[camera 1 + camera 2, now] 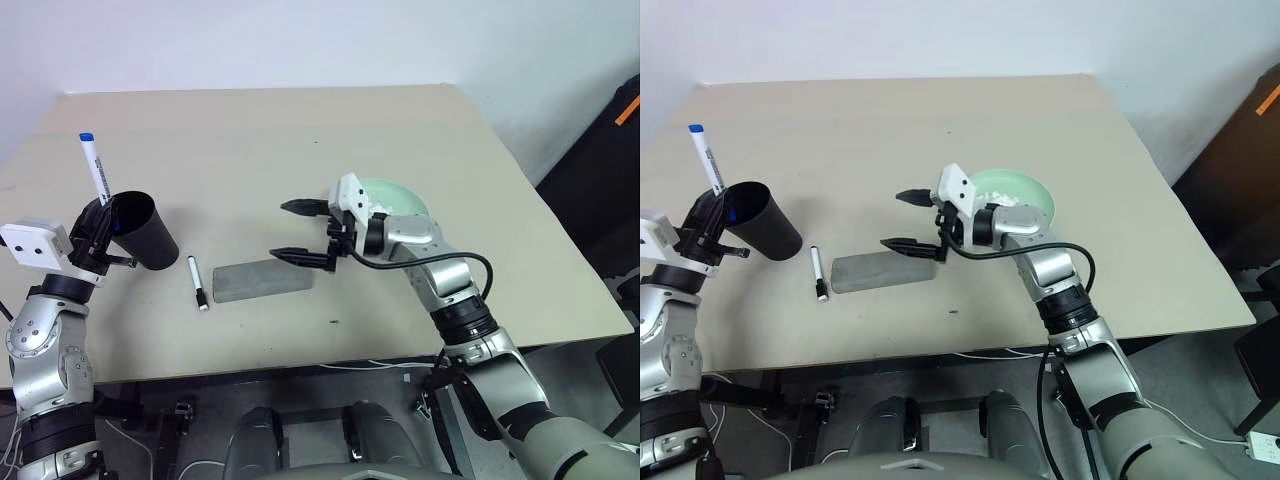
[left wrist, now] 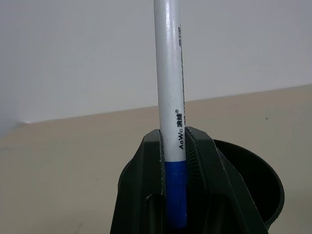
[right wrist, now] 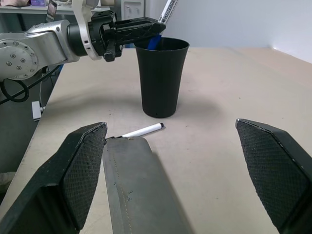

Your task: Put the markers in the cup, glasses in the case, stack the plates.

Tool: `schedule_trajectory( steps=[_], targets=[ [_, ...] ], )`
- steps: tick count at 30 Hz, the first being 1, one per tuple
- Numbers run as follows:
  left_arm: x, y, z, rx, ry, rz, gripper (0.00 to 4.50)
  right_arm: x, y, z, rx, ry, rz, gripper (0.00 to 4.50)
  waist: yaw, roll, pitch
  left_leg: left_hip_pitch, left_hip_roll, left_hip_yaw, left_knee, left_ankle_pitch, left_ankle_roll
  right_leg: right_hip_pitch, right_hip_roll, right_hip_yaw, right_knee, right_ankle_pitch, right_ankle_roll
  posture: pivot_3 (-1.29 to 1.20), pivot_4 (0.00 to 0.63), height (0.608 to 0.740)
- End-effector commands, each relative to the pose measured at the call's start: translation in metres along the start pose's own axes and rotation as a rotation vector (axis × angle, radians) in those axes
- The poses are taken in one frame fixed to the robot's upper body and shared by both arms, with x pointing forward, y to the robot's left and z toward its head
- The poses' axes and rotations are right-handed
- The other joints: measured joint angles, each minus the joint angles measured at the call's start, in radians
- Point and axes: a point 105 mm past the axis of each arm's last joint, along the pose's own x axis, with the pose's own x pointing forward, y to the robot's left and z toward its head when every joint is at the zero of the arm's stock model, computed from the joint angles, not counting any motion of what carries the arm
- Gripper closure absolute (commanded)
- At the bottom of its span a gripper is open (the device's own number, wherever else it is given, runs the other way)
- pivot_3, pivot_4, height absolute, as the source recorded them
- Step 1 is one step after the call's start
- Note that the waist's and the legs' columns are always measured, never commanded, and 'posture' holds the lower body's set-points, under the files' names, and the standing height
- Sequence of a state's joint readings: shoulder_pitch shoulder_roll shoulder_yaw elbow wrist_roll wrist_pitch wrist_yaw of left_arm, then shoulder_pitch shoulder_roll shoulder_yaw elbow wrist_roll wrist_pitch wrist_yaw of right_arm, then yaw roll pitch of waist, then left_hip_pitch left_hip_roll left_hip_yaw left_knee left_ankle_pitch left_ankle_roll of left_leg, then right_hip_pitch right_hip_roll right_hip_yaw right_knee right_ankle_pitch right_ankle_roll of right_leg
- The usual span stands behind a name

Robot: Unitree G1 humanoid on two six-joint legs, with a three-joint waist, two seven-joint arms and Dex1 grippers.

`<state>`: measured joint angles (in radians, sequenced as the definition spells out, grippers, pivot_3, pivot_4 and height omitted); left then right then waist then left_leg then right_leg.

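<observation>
Plates sit about midway back on the right of the bench: a mint green plate shows behind the right wrist, with something white and crumpled in it; whether a second plate lies under it cannot be told. Next in size, the grey case lies flat near the bench's front edge, just beside the lower finger of the right hand, whose two black fingers stand spread wide apart and hold nothing, pointing toward the robot's left. The black cup stands upright on the left of the bench, well apart from the case. At its rim the left hand is clamped tight on the blue-capped marker, which points upward, its blue cap end down between the fingers over the cup's mouth. The black-capped marker lies on the bench between cup and case, touching neither.
</observation>
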<state>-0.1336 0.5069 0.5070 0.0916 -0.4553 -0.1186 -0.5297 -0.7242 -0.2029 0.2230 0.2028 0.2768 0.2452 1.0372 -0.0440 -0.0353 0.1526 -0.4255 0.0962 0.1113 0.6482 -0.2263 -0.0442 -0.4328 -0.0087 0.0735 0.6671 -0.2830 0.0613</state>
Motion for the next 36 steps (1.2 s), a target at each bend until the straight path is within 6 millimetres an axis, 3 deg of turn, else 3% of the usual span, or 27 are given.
schedule_trajectory(
  steps=[1,3,4,14,25,36],
  targets=[
    [-0.003,0.002,-0.006,-0.004,0.028,0.006,4.24,0.003,-0.002,0.013,-0.051,-0.028,0.009,0.04,0.0,0.0,0.0,0.0,0.0,0.0,0.0,0.0,0.0,0.0,0.0,0.0,0.0,0.0,0.0,0.0,0.15,0.726],
    [-0.002,0.002,-0.006,-0.007,0.027,0.007,4.24,0.004,-0.002,0.013,-0.053,-0.028,0.009,0.04,0.0,0.0,0.0,0.0,0.0,0.0,0.0,0.0,0.0,0.0,0.0,0.0,0.0,0.0,0.0,0.0,0.15,0.726],
    [-0.002,0.003,-0.007,-0.008,0.028,0.007,3.49,0.004,-0.002,0.013,-0.054,-0.028,0.009,0.0,0.0,0.0,0.0,0.0,0.0,0.0,0.0,0.0,0.0,0.0,0.0,0.0,0.0,0.0,0.0,0.0,0.15,0.726],
    [-0.001,0.005,-0.004,0.014,0.013,0.024,0.09,0.004,-0.003,0.014,-0.058,-0.029,0.011,0.0,0.001,0.0,0.0,0.0,0.0,0.0,0.0,0.0,0.0,0.0,-0.001,0.0,0.0,0.0,0.0,0.0,0.15,0.726],
    [0.0,0.014,0.022,0.055,-0.06,0.05,0.03,0.008,-0.004,0.02,-0.047,-0.074,0.021,0.0,0.0,0.0,0.0,0.0,0.0,0.0,-0.001,0.0,0.0,0.0,-0.001,0.0,0.0,0.0,0.0,0.0,0.15,0.726],
    [-0.012,0.016,0.07,0.084,-0.177,0.057,0.03,0.006,-0.009,0.046,0.017,-0.215,0.04,0.0,-0.001,0.0,0.001,-0.001,0.001,0.001,-0.002,0.0,0.0,-0.001,0.0,0.0,-0.001,0.0,0.0,0.0,0.15,0.726]
  ],
)
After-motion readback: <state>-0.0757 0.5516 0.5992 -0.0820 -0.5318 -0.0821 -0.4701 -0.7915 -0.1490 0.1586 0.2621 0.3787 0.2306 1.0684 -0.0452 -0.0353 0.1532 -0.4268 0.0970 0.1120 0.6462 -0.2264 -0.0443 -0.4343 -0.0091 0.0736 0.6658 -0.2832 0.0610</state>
